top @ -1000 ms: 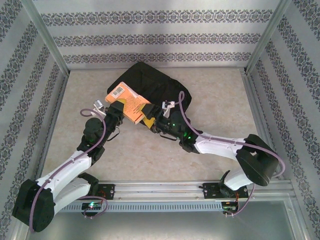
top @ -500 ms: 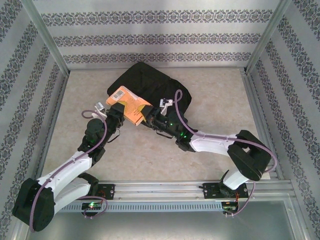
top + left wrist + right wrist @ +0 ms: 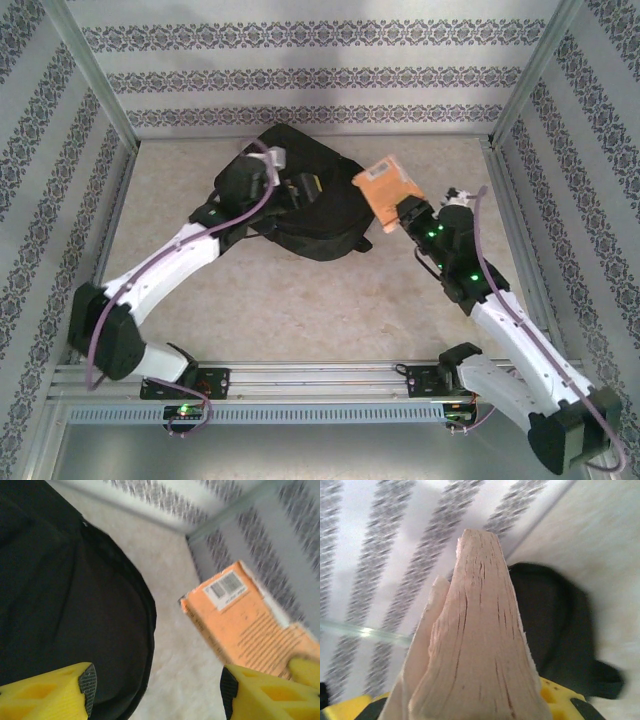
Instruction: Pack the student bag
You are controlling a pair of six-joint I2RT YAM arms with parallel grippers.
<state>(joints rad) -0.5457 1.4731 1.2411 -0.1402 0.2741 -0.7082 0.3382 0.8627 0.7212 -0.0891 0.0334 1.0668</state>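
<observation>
**Holding a book beside the backpack**

Far middle of the pale surface (image 3: pixel 300 320), close under the patterned back wall (image 3: pixel 320 70): the black backpack (image 3: pixel 330 225), slumped flat and rounded. Over its left part, reaching in from the near left, the left arm (image 3: pixel 168 263). Left jaws set wide, with nothing between the yellow fingers (image 3: pixel 50 690), hanging above the dark fabric near the backpack's rounded edge.

Just right of the backpack, an orange book (image 3: pixel 385 188), tilted, with a barcode (image 3: pixel 226 585) on the cover at its far end. Gripped at the near end by the right jaws, closed narrow on it, at the tip of the right arm (image 3: pixel 510 320) coming in from the near right.

From the right wrist, fanned page edges rising between the yellow pads (image 3: pixel 555 697), with the backpack dark behind them. From the left wrist, a strip of bare surface between book and backpack. From above, cannot tell whether the two touch.
</observation>
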